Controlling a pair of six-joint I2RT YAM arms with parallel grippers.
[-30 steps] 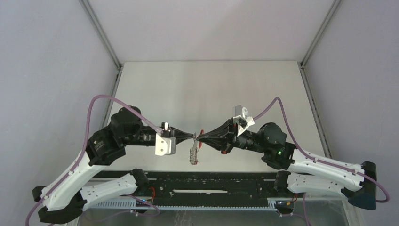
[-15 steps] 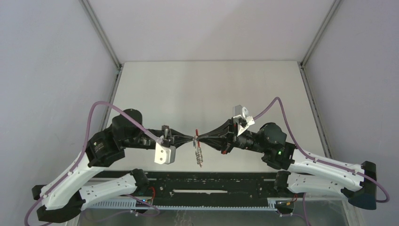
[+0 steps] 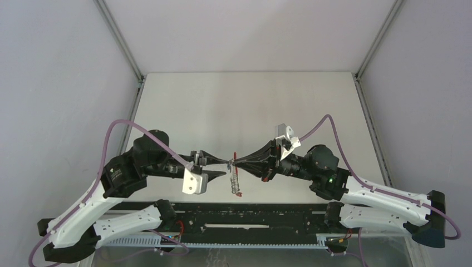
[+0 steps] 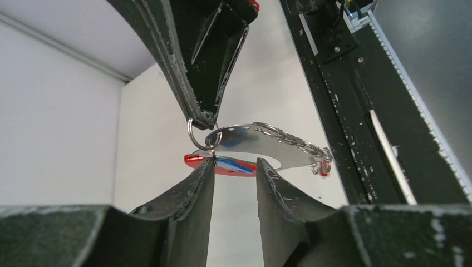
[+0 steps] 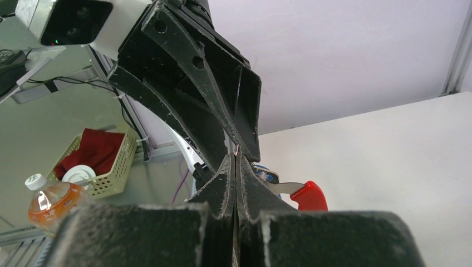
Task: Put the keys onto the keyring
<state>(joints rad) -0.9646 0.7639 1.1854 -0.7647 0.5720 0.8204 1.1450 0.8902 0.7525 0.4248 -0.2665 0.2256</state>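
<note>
In the middle of the top view, the two grippers meet tip to tip above the tabletop (image 3: 250, 105). The right gripper (image 3: 234, 162) is pressed together on a small silver ring (image 4: 193, 135) of the keyring (image 3: 236, 183). The keyring dangles below it as a thin silver-and-red strand, too small there to sort out. The left gripper (image 4: 234, 166) stands with its fingers apart just beneath that ring. In the right wrist view a red piece (image 5: 308, 196) and a blue scrap (image 5: 268, 176) peek from behind the fingers. They are mostly hidden and may be tags of the keys.
</note>
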